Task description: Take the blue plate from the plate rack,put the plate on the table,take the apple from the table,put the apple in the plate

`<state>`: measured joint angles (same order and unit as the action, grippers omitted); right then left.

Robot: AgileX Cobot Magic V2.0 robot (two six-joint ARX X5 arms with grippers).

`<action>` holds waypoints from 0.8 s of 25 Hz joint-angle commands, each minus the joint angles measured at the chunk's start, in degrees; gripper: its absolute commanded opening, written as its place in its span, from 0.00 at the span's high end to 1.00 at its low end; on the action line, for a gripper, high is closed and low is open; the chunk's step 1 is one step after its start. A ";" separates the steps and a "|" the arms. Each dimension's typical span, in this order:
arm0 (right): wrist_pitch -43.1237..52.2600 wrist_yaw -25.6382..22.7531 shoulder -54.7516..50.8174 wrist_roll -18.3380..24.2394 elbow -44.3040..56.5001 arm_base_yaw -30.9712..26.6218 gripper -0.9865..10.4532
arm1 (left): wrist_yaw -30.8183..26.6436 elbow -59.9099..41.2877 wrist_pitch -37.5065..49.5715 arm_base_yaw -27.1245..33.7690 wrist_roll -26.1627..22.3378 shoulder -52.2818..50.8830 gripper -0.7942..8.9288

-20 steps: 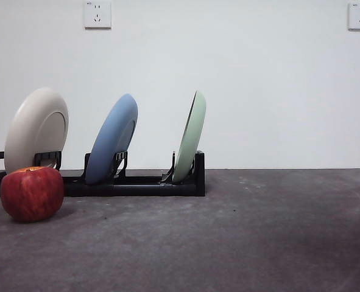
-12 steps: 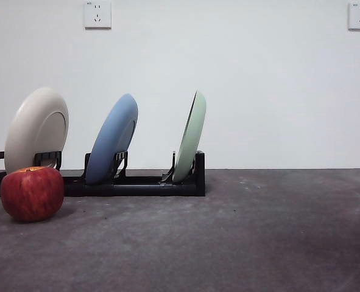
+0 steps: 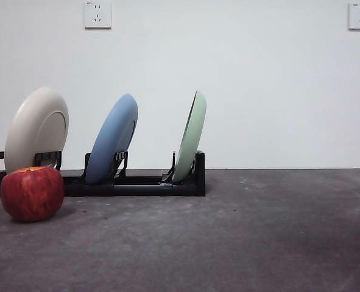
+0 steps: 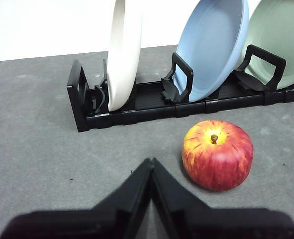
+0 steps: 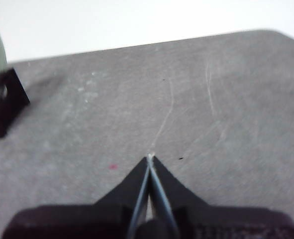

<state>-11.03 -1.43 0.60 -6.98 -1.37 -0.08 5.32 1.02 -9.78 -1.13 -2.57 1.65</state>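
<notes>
Blue plate (image 4: 214, 47) stands up in rack (image 4: 151, 102), w/ left claw (image 4: 150, 164) nearer; both it & right claw (image 5: 149, 160) pinched closed, holding nothing

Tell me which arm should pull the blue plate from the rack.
Probably left: its tool faces the blue plate in the plate rack; the right tool sees only the rack's end.
</notes>
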 commanded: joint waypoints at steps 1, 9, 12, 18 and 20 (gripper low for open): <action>0.31 0.15 -0.11 -9.14 0.55 -0.09 0.91 | 0.07 -0.52 0.57 0.17 -0.61 0.02 0.92; 0.66 1.22 -0.11 -14.95 0.09 0.00 0.92 | 1.14 -0.35 0.92 0.17 2.45 0.22 0.92; 0.59 4.02 -0.11 -20.24 -2.19 0.02 0.92 | 1.14 1.64 0.68 0.17 5.90 0.24 0.92; 0.17 4.90 0.31 -24.61 -11.52 0.02 0.92 | 1.16 10.45 0.37 0.17 10.73 0.74 0.92; 0.09 4.90 1.40 -24.55 -15.13 0.02 0.92 | 1.62 13.79 0.20 0.17 11.61 1.99 0.92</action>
<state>-11.14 3.29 1.52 -30.26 -15.20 -0.05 6.61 13.91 -9.82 -1.13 7.09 3.09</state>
